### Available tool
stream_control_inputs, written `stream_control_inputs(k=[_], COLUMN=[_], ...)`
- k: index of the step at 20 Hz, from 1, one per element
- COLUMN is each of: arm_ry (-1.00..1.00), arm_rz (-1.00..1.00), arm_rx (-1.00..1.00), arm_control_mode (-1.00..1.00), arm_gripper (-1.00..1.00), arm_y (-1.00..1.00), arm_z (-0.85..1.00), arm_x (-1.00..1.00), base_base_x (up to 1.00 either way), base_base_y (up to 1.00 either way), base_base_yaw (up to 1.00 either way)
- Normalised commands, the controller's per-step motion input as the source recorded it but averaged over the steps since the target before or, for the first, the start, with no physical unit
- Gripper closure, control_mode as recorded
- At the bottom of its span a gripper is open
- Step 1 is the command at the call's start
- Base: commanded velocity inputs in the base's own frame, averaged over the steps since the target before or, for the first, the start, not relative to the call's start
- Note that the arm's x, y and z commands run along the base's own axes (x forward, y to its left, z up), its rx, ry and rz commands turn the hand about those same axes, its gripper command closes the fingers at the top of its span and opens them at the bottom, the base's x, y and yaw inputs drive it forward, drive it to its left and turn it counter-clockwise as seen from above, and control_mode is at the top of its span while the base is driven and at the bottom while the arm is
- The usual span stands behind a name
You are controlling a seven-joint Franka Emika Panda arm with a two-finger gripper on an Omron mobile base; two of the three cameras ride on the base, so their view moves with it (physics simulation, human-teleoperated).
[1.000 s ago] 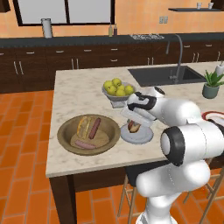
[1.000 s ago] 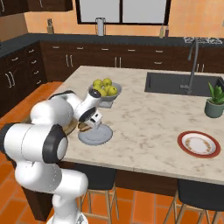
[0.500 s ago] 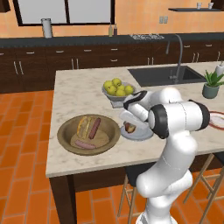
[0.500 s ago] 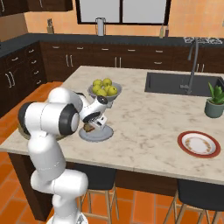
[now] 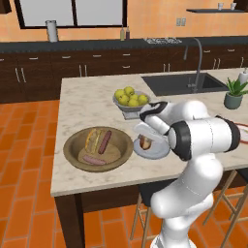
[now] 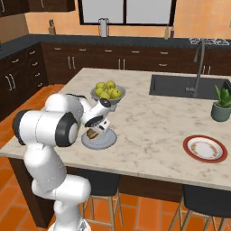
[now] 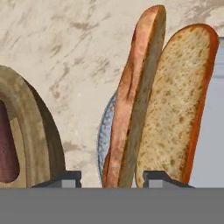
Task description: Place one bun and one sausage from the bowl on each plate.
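Note:
The olive-brown bowl (image 5: 72, 147) sits at the counter's left and holds a bun (image 5: 92, 138) and two sausages (image 5: 104, 141). Right of it lies the grey-blue plate (image 5: 157, 152) with a split bun (image 5: 145, 142) on it. My gripper (image 5: 145, 135) hangs just over that bun, open. In the hand view the bun (image 7: 170, 109) stands past the fingertips (image 7: 65, 179), and the left one is clear of it. The plate's edge (image 7: 104, 135) and the bowl's rim (image 7: 35, 118) show beside it. The red-rimmed plate (image 6: 205, 148) lies bare at the counter's right.
A grey footed bowl of yellow-green fruit (image 5: 130, 98) stands right behind the grey-blue plate. Farther back right are the sink (image 5: 181, 83) with its faucet and a potted plant (image 5: 235, 93). Stools stand under the counter's near edge.
The hand has come down onto the grey-blue plate with the bun, and the arm's elbow has swung. The bun now rests on the plate with the fingers apart.

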Motion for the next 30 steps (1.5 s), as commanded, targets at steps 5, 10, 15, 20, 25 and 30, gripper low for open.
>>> stream_control_inputs(k=[5, 10, 15, 20, 25, 30], arm_ry=[-0.07, -0.04, 0.02, 0.06, 0.02, 0.0], arm_rz=[0.0, 0.04, 0.18, 0.35, 0.19, 0.1], arm_rx=[0.0, -0.05, -0.19, -0.18, -0.1, -0.07], arm_control_mode=[-1.0, -1.0, -1.0, -1.0, -1.0, -1.0], arm_gripper=[-1.0, -1.0, -1.0, -1.0, -1.0, -1.0], arm_y=[0.06, 0.78, 1.0, 0.9, 0.43, 0.1], arm_z=[0.88, 1.0, 0.33, -0.01, -0.23, -0.61], arm_x=[-0.68, -0.31, 0.0, 0.0, -0.2, -0.11], base_base_x=[0.0, 0.0, 0.0, 0.0, 0.0, 0.0], base_base_y=[0.0, 0.0, 0.0, 0.0, 0.0, 0.0], base_base_yaw=[0.0, 0.0, 0.0, 0.0, 0.0, 0.0])
